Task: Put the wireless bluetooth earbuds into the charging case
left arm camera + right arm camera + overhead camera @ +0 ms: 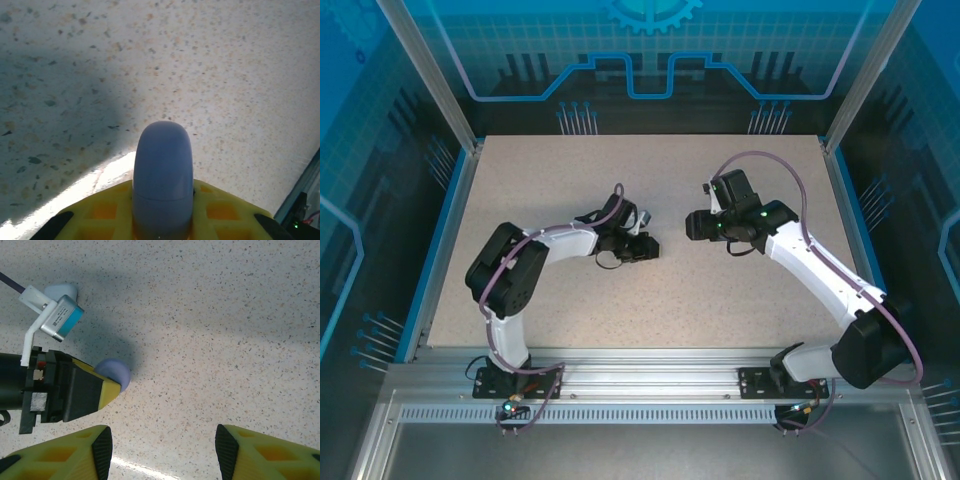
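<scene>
The charging case (162, 180) is a smooth lavender egg shape with its seam closed. My left gripper (162, 202) is shut on it, yellow fingers (225, 210) on either side, the rounded end sticking out forward. In the right wrist view the case (116, 372) pokes out of the left gripper (107, 385) low over the table. My right gripper (164, 447) is open over bare table to the right of the case, nothing between its pads. A pale lavender rounded piece (62, 290) lies behind the left wrist's camera, half hidden; I cannot tell whether it is one of the earbuds.
Both grippers face each other at mid-table, left gripper (646, 248) and right gripper (696, 226) a short gap apart. The speckled tabletop (650, 310) is fenced by blue edges and metal posts. The left wrist's camera on its bracket (59, 319) sticks out above the left fingers.
</scene>
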`<action>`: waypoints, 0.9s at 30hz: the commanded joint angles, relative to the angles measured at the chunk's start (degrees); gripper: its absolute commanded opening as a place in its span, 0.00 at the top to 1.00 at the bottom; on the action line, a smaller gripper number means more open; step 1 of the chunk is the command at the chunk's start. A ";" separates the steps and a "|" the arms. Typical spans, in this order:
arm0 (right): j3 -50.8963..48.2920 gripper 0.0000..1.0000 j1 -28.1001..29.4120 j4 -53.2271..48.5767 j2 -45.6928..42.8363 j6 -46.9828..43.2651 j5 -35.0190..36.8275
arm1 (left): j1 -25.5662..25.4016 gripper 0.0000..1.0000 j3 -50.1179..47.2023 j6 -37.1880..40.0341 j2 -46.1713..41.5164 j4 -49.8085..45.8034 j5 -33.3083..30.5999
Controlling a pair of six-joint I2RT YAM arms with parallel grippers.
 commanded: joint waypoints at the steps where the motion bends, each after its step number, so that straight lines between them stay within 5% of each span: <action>1: -0.59 0.41 -0.78 -1.28 -0.14 0.23 1.34 | 0.26 0.76 1.51 -1.32 1.10 -4.20 -2.21; 9: -0.62 0.40 -1.01 -1.64 -0.40 0.01 2.29 | 0.31 0.29 0.08 -0.39 -0.42 -6.20 -7.27; 19: -4.81 0.37 -4.28 1.86 -2.28 -3.99 12.58 | 2.85 0.22 -5.43 6.11 -15.17 -11.14 -19.12; 27: -15.77 0.35 -10.55 18.05 -4.69 -13.07 24.54 | 9.93 0.15 -12.19 17.56 -31.74 -11.18 -35.04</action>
